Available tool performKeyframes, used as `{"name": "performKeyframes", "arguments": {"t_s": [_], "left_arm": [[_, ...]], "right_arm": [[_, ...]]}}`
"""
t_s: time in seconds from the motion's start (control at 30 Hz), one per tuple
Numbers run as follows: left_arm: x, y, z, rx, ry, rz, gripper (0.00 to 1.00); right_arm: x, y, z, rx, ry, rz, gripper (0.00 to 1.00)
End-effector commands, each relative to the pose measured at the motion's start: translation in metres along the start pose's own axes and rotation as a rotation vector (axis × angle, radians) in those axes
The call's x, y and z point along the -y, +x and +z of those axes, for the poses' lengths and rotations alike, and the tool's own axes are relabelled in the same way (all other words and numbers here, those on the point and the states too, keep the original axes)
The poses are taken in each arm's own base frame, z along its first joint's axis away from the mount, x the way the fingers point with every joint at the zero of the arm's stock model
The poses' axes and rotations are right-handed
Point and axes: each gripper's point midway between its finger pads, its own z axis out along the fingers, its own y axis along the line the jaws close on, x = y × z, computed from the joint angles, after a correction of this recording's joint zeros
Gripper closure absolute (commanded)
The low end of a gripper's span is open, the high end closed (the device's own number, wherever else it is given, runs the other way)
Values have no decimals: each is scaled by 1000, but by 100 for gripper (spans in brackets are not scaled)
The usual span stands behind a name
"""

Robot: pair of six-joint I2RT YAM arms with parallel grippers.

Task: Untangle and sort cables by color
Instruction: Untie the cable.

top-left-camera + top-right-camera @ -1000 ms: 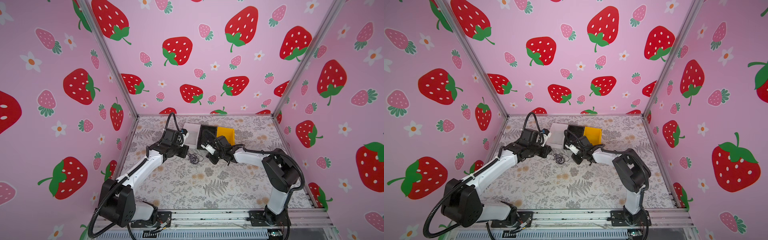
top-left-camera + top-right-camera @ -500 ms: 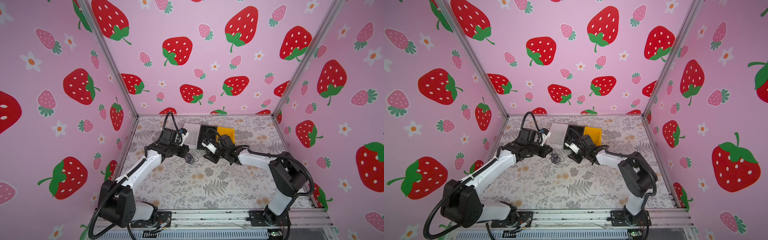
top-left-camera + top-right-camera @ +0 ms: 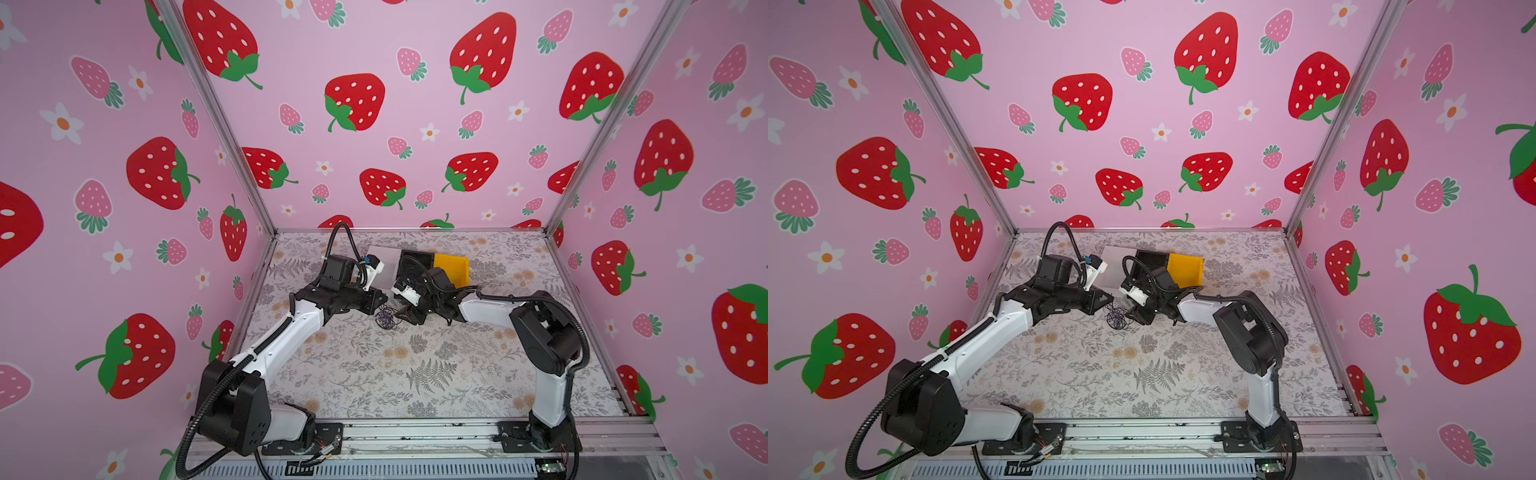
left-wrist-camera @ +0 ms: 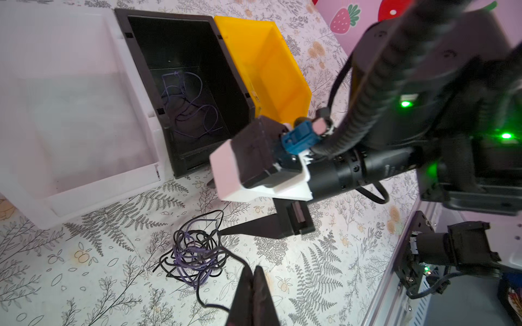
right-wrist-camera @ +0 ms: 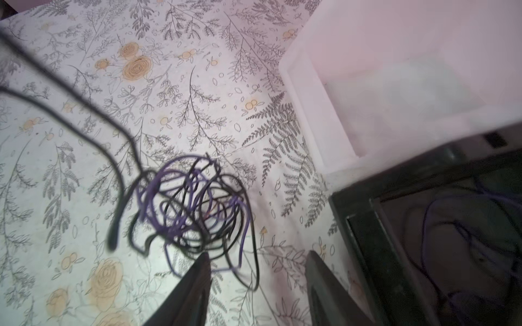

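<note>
A small knot of very thin cables (image 4: 197, 254), some black and some purple, lies on the flower-printed table (image 4: 84, 282), between the two robot arms and just in front of a row of three bins. The white bin (image 4: 99, 193) and the yellow bin (image 4: 271, 70) look empty; the black bin (image 4: 147, 84) between them holds a loose purple cable (image 4: 192, 113). The left gripper (image 4: 253, 271) is closed tight, and a black strand (image 4: 237, 258) from the knot runs right up to its tips, apparently pinched there. The right gripper (image 5: 258, 253) stands with its jaws apart, holding nothing, one fingertip at the knot's near edge. These cords look nearly weightless, limp and a little springy, so they probably slide through a loose grip and snag on each other. Pulling one strand would likely drag the whole knot along unless the other gripper pins it. The best hold seems to be an outer loop or a free end sticking out from the clump, not the dense middle. No brand, label or writing can be read; a tiny mark on the yellow bin is too small to make out.
</note>
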Motion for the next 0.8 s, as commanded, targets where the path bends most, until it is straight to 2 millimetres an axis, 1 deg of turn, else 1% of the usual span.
{"name": "performKeyframes", "arguments": {"t_s": [0.0,0.17,0.27,0.33,0.43,0.47,0.5,0.6,0.67,0.77], "left_arm": [[19,-21,-11,77,61,66,100],[22,-27,-13,97,76,84,100],[23,-28,-13,100,80,87,100],[25,-31,-15,111,81,92,100],[27,-36,-20,134,73,103,100],[27,-38,-22,142,68,108,100],[27,-40,-25,151,61,116,100],[26,-42,-30,162,32,131,100],[24,-43,-35,172,9,138,100],[19,-46,-44,194,-34,138,100]], "right_arm": [[-8,2,9,-14,-70,-49,45],[-6,10,17,-41,-89,-72,45],[-3,18,21,-70,-80,-73,45],[-1,24,25,-87,-76,-72,48],[2,28,27,-99,-70,-68,62],[3,30,26,-101,-65,-66,69],[5,29,25,-98,-57,-61,76],[8,27,17,-74,-28,-55,89],[11,25,10,-56,-6,-47,95],[17,26,-2,-42,15,6,97]]}}
